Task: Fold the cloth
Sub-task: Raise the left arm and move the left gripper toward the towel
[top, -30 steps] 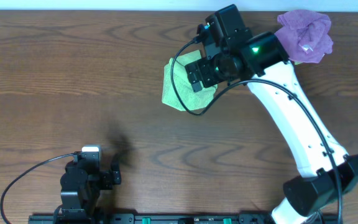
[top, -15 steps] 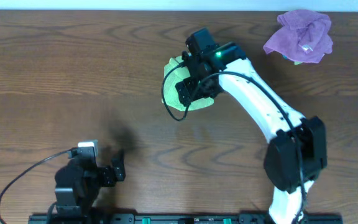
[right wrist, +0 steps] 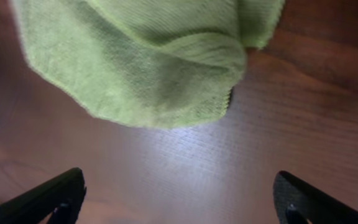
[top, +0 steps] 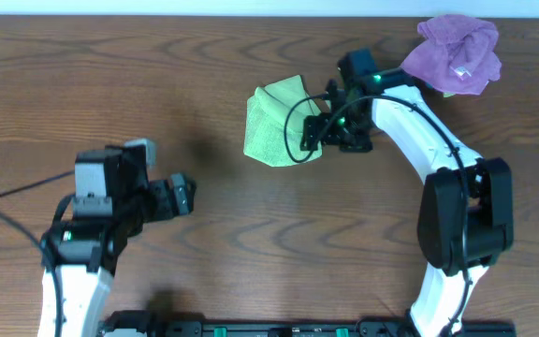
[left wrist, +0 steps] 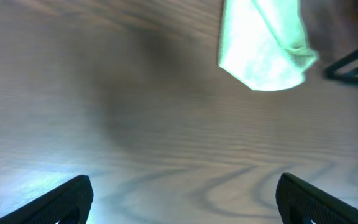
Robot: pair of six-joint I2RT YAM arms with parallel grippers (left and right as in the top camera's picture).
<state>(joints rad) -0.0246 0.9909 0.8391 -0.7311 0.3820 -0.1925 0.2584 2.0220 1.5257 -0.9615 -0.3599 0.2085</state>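
A light green cloth (top: 274,122) lies bunched and partly folded on the wooden table, back centre. It shows in the right wrist view (right wrist: 148,56) just ahead of the fingers and in the left wrist view (left wrist: 263,43) at the top right. My right gripper (top: 316,136) is open and empty at the cloth's right edge, its fingers (right wrist: 176,199) over bare wood. My left gripper (top: 181,195) is open and empty at the left of the table, well short of the cloth, its fingers (left wrist: 182,199) over bare wood.
A crumpled purple cloth (top: 458,51) lies at the back right corner. The right arm (top: 419,131) arches from the front right base to the green cloth. A black cable loops beside the right wrist.
The right gripper has moved off the green cloth to its right edge, and the cloth lies as it did before. The left arm has risen from its base and swung forward towards the table's middle.
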